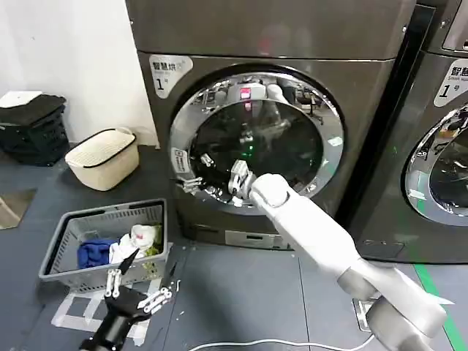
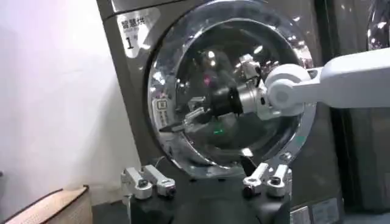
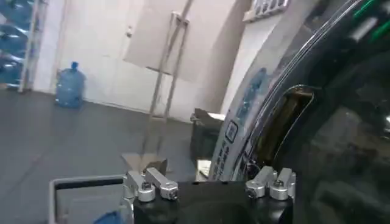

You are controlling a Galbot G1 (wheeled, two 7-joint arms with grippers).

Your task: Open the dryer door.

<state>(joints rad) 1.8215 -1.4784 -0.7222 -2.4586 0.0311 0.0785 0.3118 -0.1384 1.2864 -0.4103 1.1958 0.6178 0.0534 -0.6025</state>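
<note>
- The dryer door [image 1: 257,150], a round dark glass porthole in a wide shiny chrome ring, sits on the grey machine's front, seemingly closed.
- The right gripper [image 1: 213,175], on a white arm, is at the door's lower left edge, fingers spread, grasping nothing.
- The left gripper [image 1: 137,287] hangs low beside a grey laundry basket [image 1: 66,256], fingers released.

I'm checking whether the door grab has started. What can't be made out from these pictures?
- Head view: the right gripper fingertips blend into chrome reflections on the dryer door; contact is unclear.
- Right wrist view: the door's recessed handle is dark inside; its latch is hidden.
- Behind the tinted glass, the drum's contents are unreadable.
- Left gripper idles by the basket.
</note>
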